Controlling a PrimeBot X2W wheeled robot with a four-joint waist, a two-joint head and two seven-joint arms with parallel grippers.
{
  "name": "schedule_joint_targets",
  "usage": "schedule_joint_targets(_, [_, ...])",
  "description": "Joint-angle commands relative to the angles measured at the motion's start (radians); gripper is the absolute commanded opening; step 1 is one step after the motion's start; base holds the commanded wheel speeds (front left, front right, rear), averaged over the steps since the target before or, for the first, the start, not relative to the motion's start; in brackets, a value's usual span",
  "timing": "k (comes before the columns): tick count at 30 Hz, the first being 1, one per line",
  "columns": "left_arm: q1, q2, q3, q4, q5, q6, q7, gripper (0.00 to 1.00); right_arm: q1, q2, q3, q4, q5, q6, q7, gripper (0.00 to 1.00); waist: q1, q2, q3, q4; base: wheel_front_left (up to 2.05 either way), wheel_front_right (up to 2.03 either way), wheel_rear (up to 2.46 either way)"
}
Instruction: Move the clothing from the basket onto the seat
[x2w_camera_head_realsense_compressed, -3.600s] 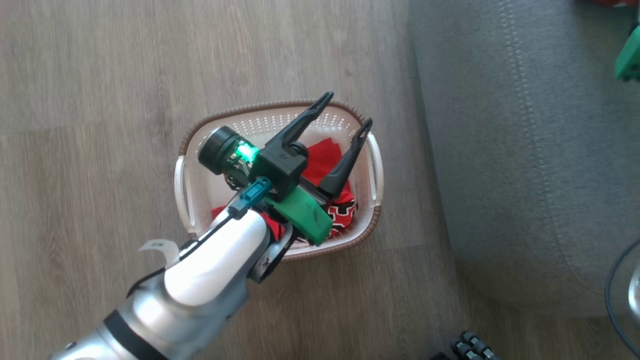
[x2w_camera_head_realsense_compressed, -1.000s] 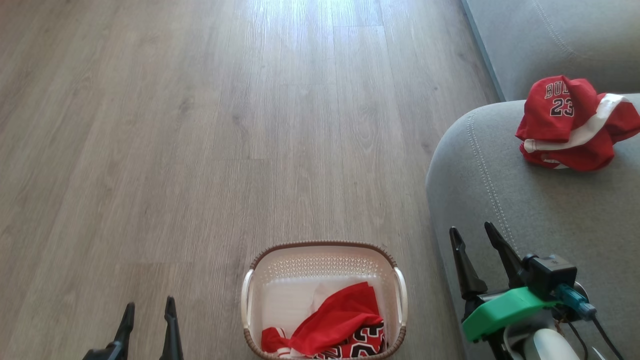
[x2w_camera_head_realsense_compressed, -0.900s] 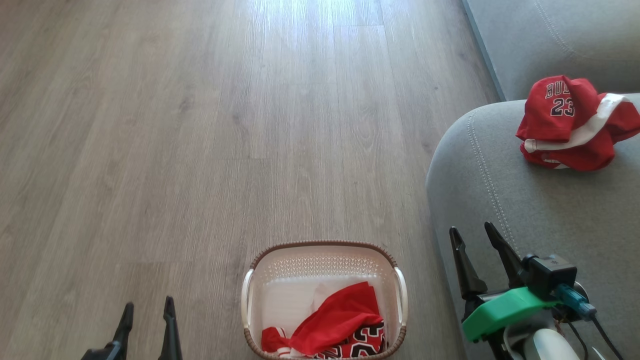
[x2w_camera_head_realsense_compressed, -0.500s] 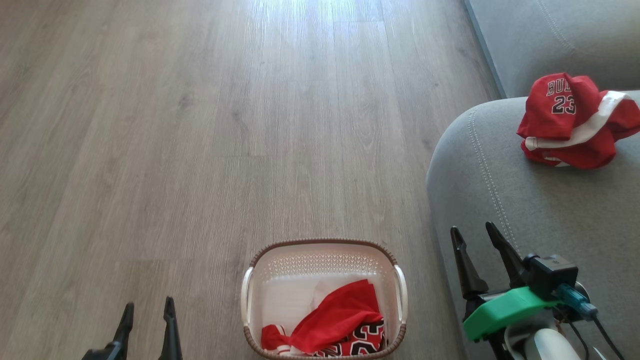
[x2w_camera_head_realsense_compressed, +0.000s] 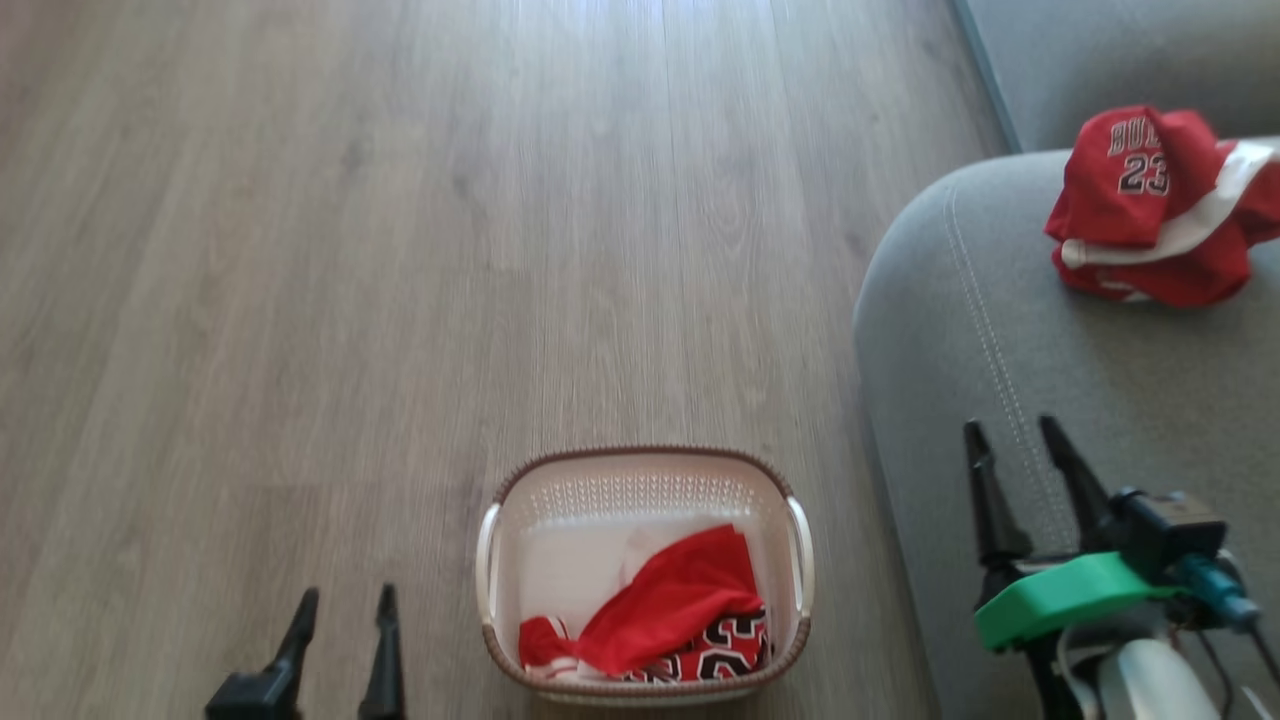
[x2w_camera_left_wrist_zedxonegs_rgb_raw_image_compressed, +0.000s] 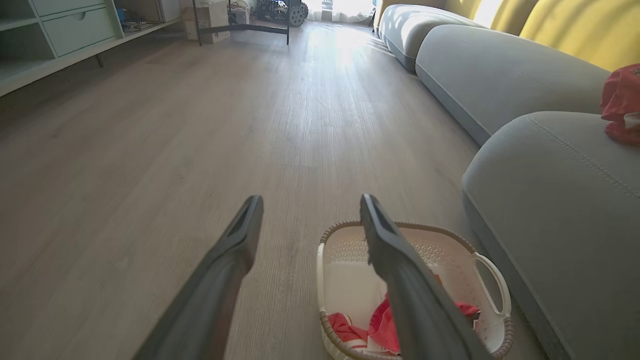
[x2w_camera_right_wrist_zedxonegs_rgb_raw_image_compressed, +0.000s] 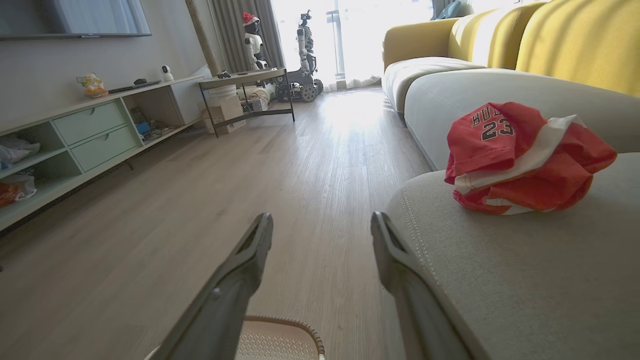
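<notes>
Clothing (x2w_camera_head_realsense_compressed: 670, 620) crumpled inside cream basket (x2w_camera_head_realsense_compressed: 640, 475)

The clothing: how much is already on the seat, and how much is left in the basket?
Done: one red jersey lies on the seat. In hand: nothing; the left gripper and the right gripper are open and empty. Left: red clothing lies in the basket on the floor.
</notes>
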Motion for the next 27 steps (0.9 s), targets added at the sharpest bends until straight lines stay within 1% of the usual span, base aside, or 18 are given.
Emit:
schedule_joint_targets(1, [-0.072,0.001,0.021,-0.014,0.012,-0.012,0.000,1.00,-0.056,0.002,0.006,-0.046,-0.012,0.000,-0.009,1.00,0.0000,0.0000,0.032,-0.008,0.00,0.00,0.00])
schedule_joint_targets(7, [-0.188,-0.034,-0.045,0.082,0.033,-0.069,0.023,1.00,-0.105,0.002,-0.050,-0.096,-0.037,0.000,-0.009,1.00,0.0000,0.0000,0.135,-0.027,0.00,0.00,0.00])
schedule_joint_targets(11, [-0.288,-0.065,-0.093,0.165,0.056,-0.110,0.035,1.00,-0.145,0.002,-0.068,-0.137,-0.048,0.000,-0.009,1.00,0.0000,0.0000,0.225,-0.045,0.00,0.00,0.00])
schedule_joint_targets(19, [-0.493,-0.128,-0.190,0.378,0.111,-0.192,0.064,1.00,-0.231,0.002,-0.054,-0.241,-0.053,0.000,-0.009,1.00,0.0000,0.0000,0.418,-0.099,0.00,0.00,0.00])
schedule_joint_targets(25, [-0.641,-0.162,-0.255,0.553,0.146,-0.258,0.080,1.00,-0.278,0.002,-0.032,-0.318,-0.040,0.000,-0.009,1.00,0.0000,0.0000,0.550,-0.139,0.00,0.00,0.00])
schedule_joint_targets(27, [-0.683,-0.171,-0.275,0.608,0.157,-0.273,0.082,1.00,-0.291,0.002,-0.029,-0.340,-0.043,0.000,-0.009,1.00,0.0000,0.0000,0.589,-0.153,0.00,0.00,0.00])
